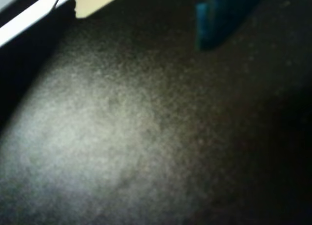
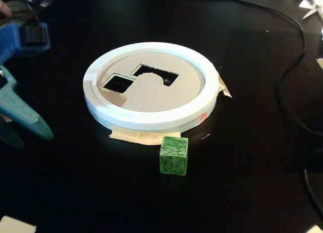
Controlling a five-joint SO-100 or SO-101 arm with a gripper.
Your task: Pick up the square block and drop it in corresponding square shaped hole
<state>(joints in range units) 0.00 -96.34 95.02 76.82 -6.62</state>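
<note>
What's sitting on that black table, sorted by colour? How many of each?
Green: 1, the cube
White: 1, the ring
Beige: 1, the disc inside the ring
Total: 3

The wrist view is blurred throughout, and in the fixed view the claw (image 2: 20, 123) is cut off by the left edge.

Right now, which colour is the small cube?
Mottled green, marbled and glossy; the cube shows best in the fixed view.
</note>
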